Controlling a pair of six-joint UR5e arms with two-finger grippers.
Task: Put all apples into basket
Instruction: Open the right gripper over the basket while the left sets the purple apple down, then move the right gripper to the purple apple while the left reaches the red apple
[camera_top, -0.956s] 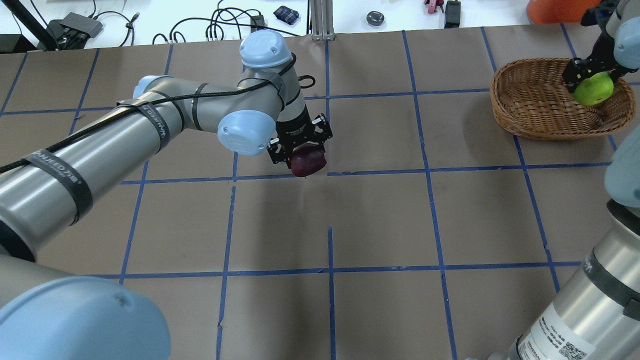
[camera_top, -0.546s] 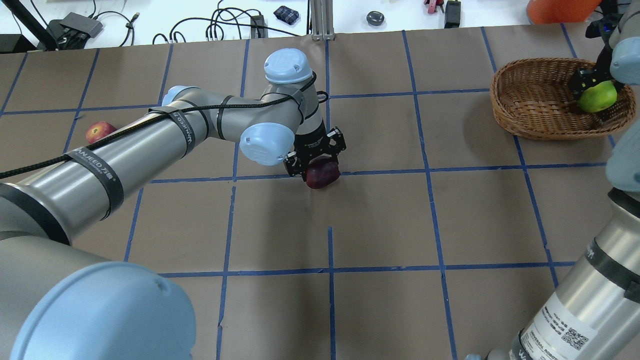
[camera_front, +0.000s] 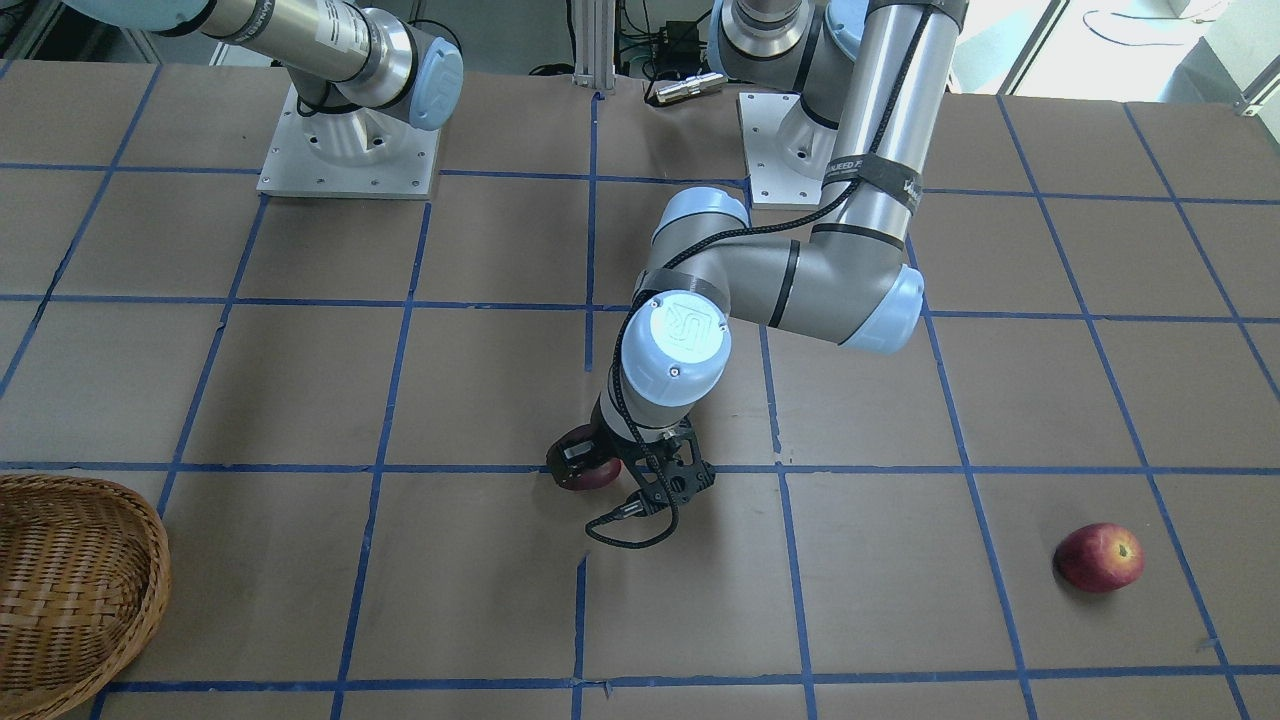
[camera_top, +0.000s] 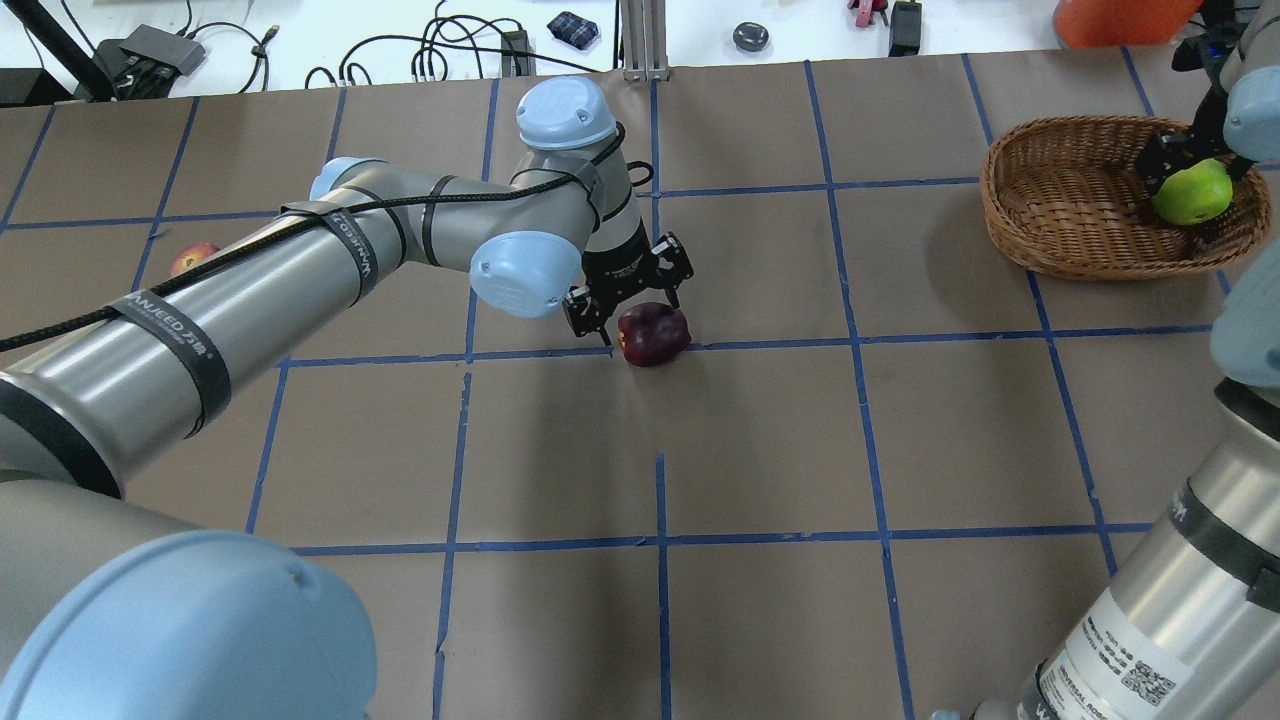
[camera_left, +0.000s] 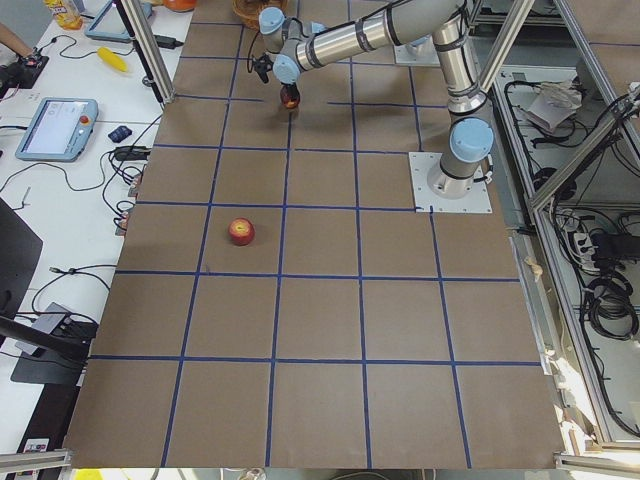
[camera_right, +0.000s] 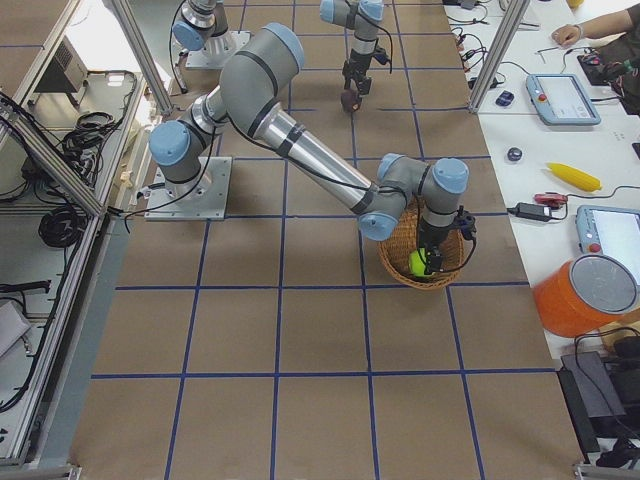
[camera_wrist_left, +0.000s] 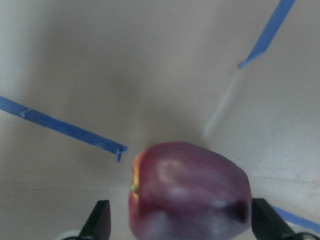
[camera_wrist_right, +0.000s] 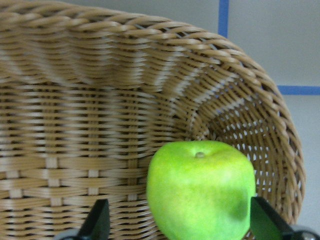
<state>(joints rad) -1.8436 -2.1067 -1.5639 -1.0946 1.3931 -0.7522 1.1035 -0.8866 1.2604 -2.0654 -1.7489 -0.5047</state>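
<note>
Left fingers (camera_wrist_left: 101, 220) just spread: maroon apple (camera_top: 654, 335) set on mid-tabletop (camera_top: 760, 440), well short of basket (camera_top: 1000, 205); second carry needed.

Bare paper runs the whole way across the brown paper-covered table top (camera_top: 760, 440), from the dark maroon apple (camera_top: 654, 335) to the light-brown wicker basket (camera_top: 1050, 210), so I have an open lane there. The left gripper (camera_top: 638, 310) stands over that apple with its jaws wider than the fruit, and my wrist view shows a sliver of room on one side. The left arm's silver forearm (camera_top: 250, 290) hangs over the table's left half and partly hides the red, yellow-patched apple (camera_front: 1098, 557) from overhead. Seen from the front, that apple has bare paper all round it. In the basket, the right gripper (camera_top: 1185, 170) and the yellow-green apple (camera_top: 1192, 193) fill the end nearest the table's right edge, and the rest of the woven floor is bare. The right arm's forearm (camera_right: 300, 150) slants in over the basket's robot side.
</note>
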